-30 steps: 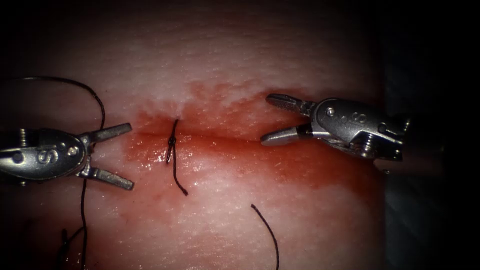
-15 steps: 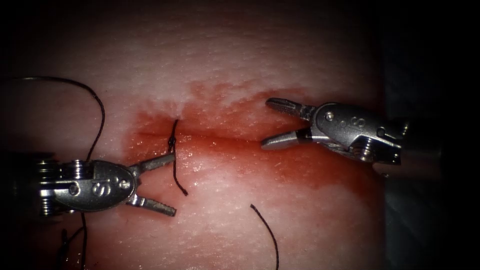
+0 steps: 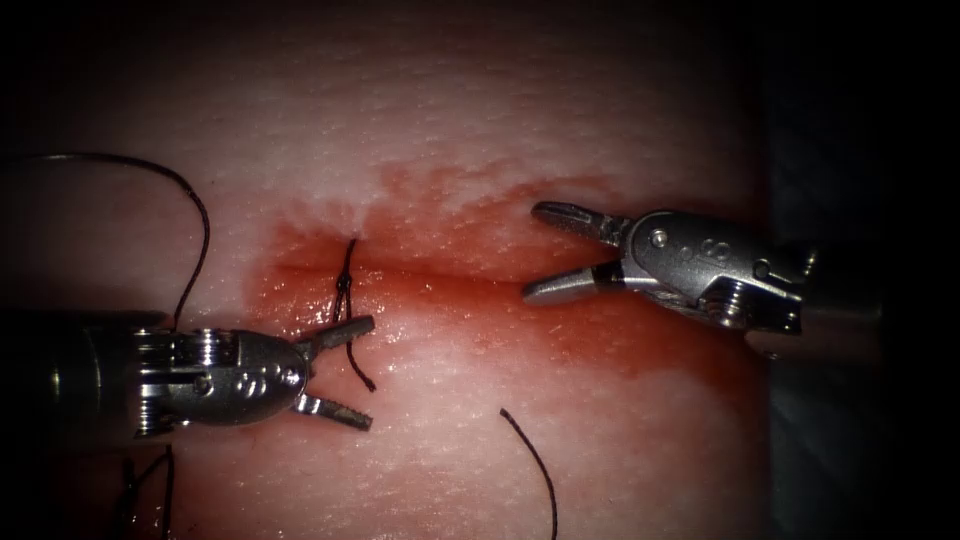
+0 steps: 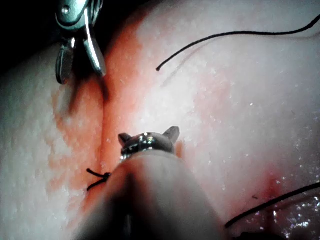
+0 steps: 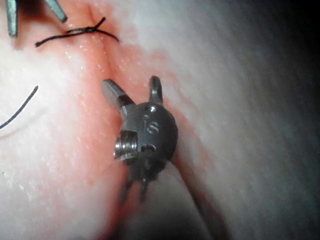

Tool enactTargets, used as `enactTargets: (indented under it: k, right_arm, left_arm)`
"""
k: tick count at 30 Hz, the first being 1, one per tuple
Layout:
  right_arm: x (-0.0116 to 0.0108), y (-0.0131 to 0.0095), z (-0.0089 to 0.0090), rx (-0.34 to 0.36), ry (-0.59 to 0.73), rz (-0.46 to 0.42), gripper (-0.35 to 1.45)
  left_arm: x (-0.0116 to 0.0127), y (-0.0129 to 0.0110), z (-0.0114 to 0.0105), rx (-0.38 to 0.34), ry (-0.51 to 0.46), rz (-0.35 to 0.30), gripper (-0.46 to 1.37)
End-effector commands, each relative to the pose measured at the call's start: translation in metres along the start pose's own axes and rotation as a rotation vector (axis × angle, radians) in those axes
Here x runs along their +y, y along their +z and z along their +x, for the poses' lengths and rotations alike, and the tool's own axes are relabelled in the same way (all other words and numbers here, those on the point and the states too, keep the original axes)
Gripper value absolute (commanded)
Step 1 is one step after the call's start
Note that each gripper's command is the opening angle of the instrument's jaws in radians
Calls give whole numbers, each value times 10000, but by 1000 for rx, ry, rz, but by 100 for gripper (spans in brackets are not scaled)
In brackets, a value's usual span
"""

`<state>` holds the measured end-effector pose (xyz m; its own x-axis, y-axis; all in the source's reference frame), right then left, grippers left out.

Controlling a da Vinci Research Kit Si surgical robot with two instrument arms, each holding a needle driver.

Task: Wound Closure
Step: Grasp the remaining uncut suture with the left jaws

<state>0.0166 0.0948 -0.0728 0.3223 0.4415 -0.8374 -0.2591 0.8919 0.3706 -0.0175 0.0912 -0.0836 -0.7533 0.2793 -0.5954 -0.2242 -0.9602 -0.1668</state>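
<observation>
Tissue (image 3: 480, 130) carries one knotted stitch (image 3: 343, 290); we hold left tool (image 3: 352, 370) spread around its tail, right tool (image 3: 535, 250) spread, both empty

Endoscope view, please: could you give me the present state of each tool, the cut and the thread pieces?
Left tool: open, holding nothing, tail of the knot between its jaws.
Right tool: open, holding nothing.
Cut: wet with red fluid, one knotted stitch across it.
Loose thread piece: lying free on the tissue.
</observation>
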Motion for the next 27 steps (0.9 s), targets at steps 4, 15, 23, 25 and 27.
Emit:
enactTargets:
  k: [4, 15, 23, 25, 27]
  right_arm:
    - [0, 0, 0, 0, 0, 3, 120]
    - [-1, 0, -1, 1, -1, 3, 118]
    - [-1, 0, -2, 1, -2, 3, 117]
    - [-2, 0, -2, 1, -2, 3, 117]
    - [-2, 0, -3, 1, -3, 3, 117]
  left_arm:
    - [-2, 3, -1, 3, 8, -1, 52]
    - [-1, 18, -13, -4, 26, 8, 40]
    - [2, 23, -17, -2, 30, 11, 43]
    - [2, 23, -17, -6, 36, 10, 35]
    - [3, 24, -18, -17, 37, 8, 30]
